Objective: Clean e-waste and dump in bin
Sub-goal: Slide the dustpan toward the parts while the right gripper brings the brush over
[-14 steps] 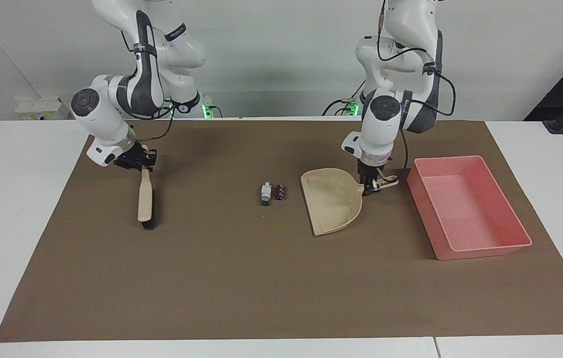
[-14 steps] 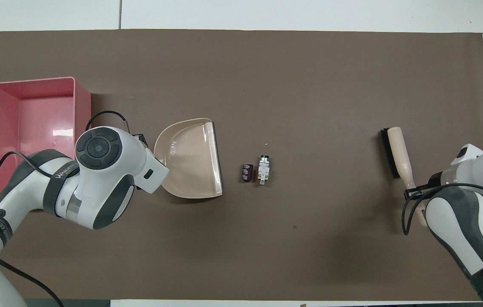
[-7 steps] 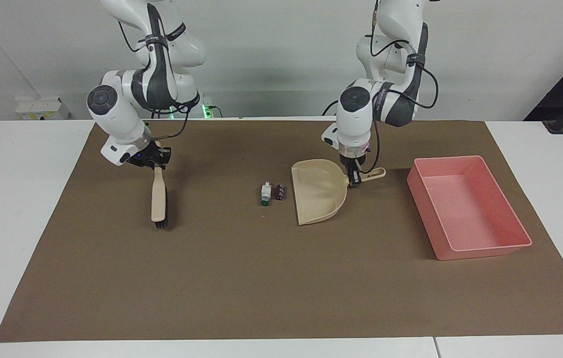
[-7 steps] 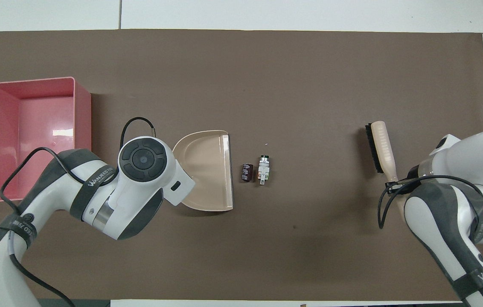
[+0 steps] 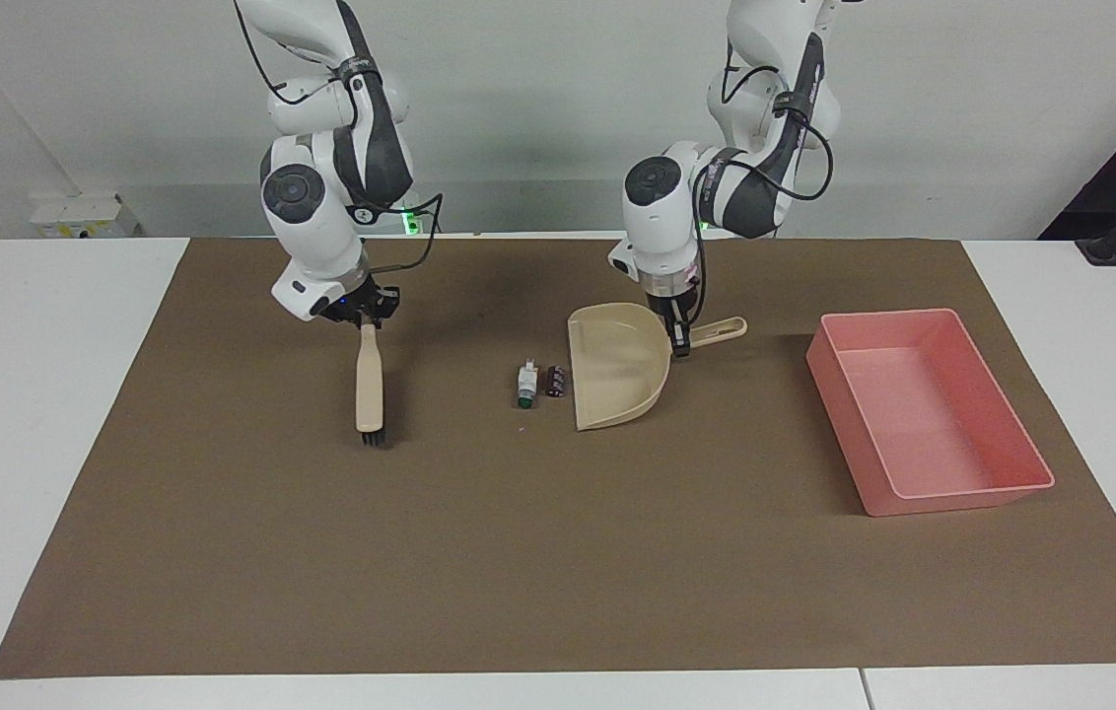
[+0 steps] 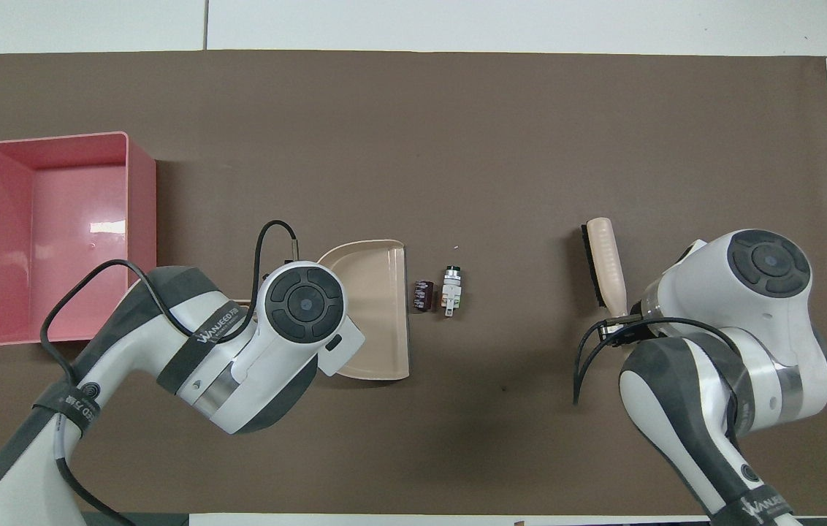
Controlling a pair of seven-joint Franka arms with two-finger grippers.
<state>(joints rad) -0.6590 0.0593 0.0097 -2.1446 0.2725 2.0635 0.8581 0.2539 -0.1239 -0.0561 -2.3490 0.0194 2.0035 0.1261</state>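
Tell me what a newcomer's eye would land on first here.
The pink bin stands out, sitting empty at the left arm's end of the brown mat. At mid-table the left gripper holds a beige dustpan by its handle, its open edge right beside two tiny e-waste bits. The right gripper holds a brush, bristles down, toward the right arm's end.

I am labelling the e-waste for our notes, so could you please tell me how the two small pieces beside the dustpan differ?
The white piece is pale with a green end; the dark piece is a blackish block. The white piece is longer, the dark piece stubbier. The dark piece lies right by the dustpan lip; the white piece lies beside it, toward the brush. Both are tiny, rest on the brown mat, and are not yet swept.
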